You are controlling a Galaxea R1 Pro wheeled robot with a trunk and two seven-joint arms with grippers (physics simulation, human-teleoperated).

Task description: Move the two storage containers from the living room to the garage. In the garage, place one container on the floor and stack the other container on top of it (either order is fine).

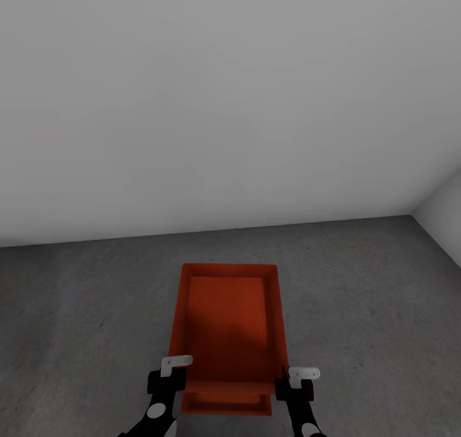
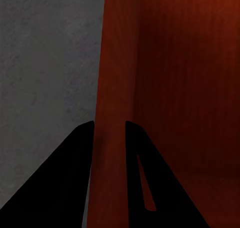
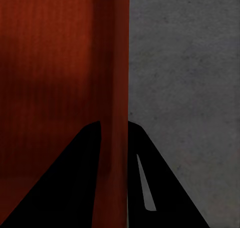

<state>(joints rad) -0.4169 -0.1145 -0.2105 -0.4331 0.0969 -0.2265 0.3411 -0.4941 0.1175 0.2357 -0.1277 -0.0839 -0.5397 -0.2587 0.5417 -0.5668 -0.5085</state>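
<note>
In the garage, we hold a red-orange storage container [image 1: 225, 325] above the grey concrete floor [image 1: 77, 309] near the white wall [image 1: 224, 104], the left gripper [image 1: 168, 376] on its left wall and the right gripper [image 1: 296, 381] on its right. From the head view we see a second container [image 1: 225, 403] peeking out beneath the near end of the first. The left wrist view adds the thin container wall [image 2: 112, 87] pinched between the dark fingers [image 2: 75, 178]; the right wrist view shows the same on the opposite wall [image 3: 112, 87], jaws closed on it, floor [image 3: 185, 87] beyond. We can read no labels or writing.
</note>
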